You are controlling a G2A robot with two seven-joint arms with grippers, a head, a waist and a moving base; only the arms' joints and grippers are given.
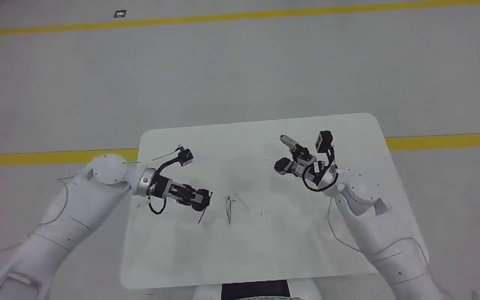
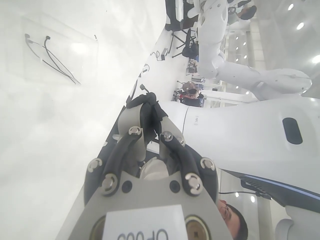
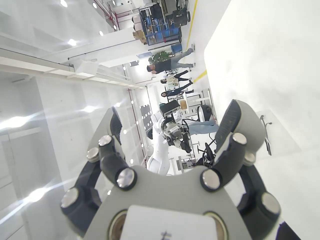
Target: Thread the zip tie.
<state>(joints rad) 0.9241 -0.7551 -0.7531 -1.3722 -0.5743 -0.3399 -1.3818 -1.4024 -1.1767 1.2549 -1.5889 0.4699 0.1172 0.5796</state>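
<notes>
Industrial lab: yellow floor lines [image 1: 225, 16], equipment racks [image 3: 160, 28].

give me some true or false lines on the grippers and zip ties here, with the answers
1. The right gripper is open. True.
2. The loose zip ties lie on the floor. False: they lie on the table, between the two grippers.
3. The left gripper is shut on a zip tie. True.
4. The right gripper holds a zip tie. False: nothing is between its fingers.
5. The loose zip ties cross one another. True.
</notes>
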